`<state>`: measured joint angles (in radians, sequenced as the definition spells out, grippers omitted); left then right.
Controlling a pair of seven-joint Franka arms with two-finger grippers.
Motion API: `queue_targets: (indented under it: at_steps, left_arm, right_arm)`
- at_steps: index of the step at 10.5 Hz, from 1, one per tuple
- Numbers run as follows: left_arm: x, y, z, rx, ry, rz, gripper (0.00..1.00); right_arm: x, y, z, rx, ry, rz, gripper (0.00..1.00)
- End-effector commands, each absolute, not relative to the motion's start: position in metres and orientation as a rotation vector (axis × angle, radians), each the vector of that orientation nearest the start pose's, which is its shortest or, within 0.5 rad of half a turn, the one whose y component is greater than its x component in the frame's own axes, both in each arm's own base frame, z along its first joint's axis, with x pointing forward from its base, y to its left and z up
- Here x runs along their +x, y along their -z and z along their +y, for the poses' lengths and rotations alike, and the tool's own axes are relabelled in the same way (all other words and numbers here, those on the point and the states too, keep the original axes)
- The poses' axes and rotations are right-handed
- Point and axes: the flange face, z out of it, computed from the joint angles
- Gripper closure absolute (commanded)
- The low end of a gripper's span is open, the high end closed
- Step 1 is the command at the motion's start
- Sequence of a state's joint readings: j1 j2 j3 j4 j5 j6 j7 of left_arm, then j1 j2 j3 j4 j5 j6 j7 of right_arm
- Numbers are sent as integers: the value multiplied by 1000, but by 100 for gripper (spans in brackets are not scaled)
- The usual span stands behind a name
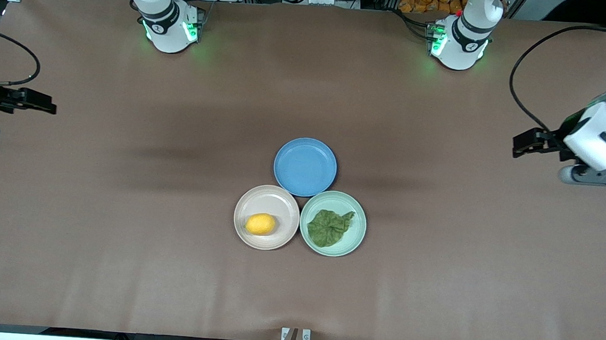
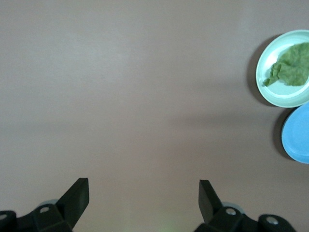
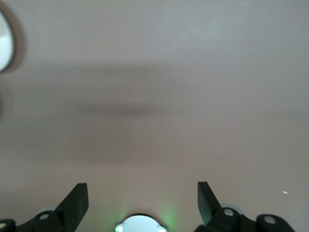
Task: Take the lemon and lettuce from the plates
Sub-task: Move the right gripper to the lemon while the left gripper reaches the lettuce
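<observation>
Lemon (image 1: 260, 224) lies in the beige plate (image 1: 256, 196), toward its front-camera side; firm, smooth and rounded, it looks apt to roll, so a grip across its short middle seems safest. Lettuce (image 1: 330, 227) lies flat in the mint plate (image 1: 352, 240) beside it; thin, limp and tearable, it probably needs a pinch at a raised wrinkle or edge. A blue plate (image 1: 305, 167), touching both and farther from the camera, holds nothing. Both arms are moving, still well apart from the plates: left gripper (image 2: 144, 193) over bare table at its own end, fingers spread wide; right gripper (image 3: 142, 195) likewise, also spread wide.
</observation>
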<state>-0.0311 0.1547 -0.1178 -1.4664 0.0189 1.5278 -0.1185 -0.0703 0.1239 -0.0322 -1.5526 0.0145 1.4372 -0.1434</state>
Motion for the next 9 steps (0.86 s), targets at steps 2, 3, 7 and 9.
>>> queue_targets:
  at_steps: [2,3,7,9]
  left_arm:
    - [598,-554,-123,-3137,-187,171,0]
    - [600,-550,-129,-3137,-183,188,0]
    - [614,-505,-170,-3183,-222,257,0]
    - [622,-474,-197,-3197,-234,306,0]
  right_arm:
    - [573,-534,-17,-2856,-366,204,0]
    - [577,-536,13,-2871,-347,211,0]
    - [593,-517,77,-2891,-198,184,0]
    - [603,-509,119,-2877,-132,249,0]
